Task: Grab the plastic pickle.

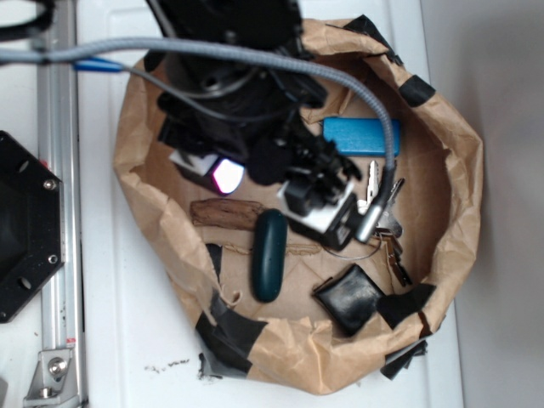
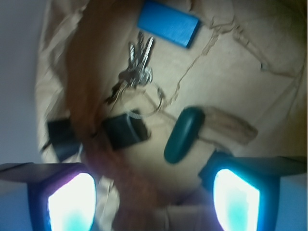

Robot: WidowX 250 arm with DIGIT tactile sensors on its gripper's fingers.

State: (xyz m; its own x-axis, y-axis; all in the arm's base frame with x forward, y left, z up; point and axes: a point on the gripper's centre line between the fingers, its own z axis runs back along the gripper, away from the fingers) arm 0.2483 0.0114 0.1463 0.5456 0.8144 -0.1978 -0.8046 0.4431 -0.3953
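Note:
The plastic pickle (image 1: 269,255) is a dark teal-green capsule lying on the floor of a brown paper bag (image 1: 153,221), one end against a brown wooden stick (image 1: 225,213). In the wrist view the pickle (image 2: 183,134) lies ahead of the jaws, nearer the right finger. My gripper (image 1: 272,191) hangs above the bag's middle, over the pickle's upper end, not touching it. In the wrist view the gripper (image 2: 154,202) is open and empty, its two glowing pads (image 2: 72,202) wide apart.
In the bag also lie a bright blue block (image 1: 361,136), a bunch of keys (image 1: 382,212) and a black square pouch (image 1: 348,297). The bag's crumpled walls with black tape rise all round. A metal rail (image 1: 59,212) and black base stand at left.

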